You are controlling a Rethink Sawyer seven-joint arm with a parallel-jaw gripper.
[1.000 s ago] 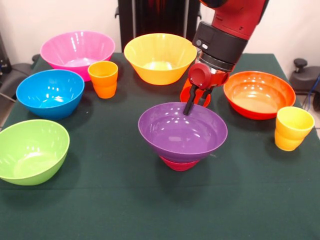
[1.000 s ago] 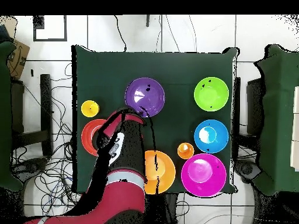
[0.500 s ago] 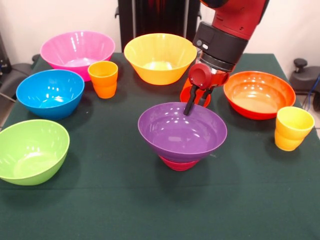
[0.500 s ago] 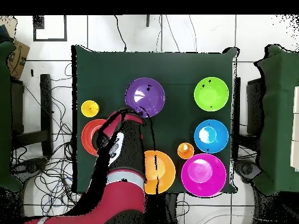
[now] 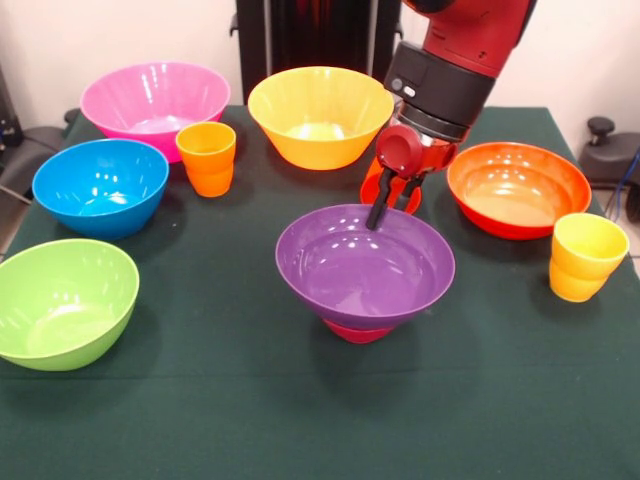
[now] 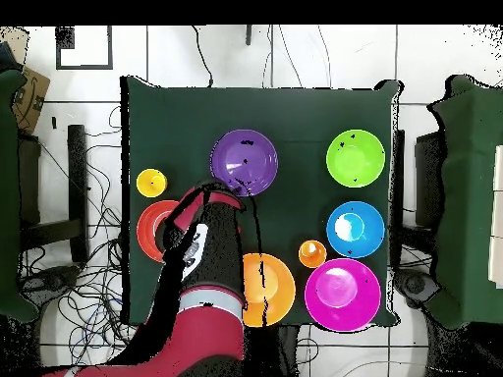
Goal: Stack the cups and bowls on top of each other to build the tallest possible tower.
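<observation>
The purple bowl (image 5: 365, 264) sits in the middle of the green table (image 5: 200, 400), on top of a small red bowl (image 5: 358, 331) that peeks out below it, so the two make a little tower. Around it, the green bowl (image 5: 62, 302) is at 9 o'clock, the blue bowl (image 5: 100, 186) at 10, the pink bowl (image 5: 155, 103) and the orange cup (image 5: 207, 157) at 11, the big yellow bowl (image 5: 320, 115) at 12, the orange-red bowl (image 5: 518, 188) at 2 and the yellow cup (image 5: 586, 256) at 3. A red-orange cup (image 5: 372, 189) hides behind the gripper. The red and black arm (image 5: 455, 60) comes down from 1 o'clock. The gripper (image 5: 381, 213) points down at the purple bowl's far rim, and its black fingers (image 5: 379, 206) are open at that rim.
</observation>
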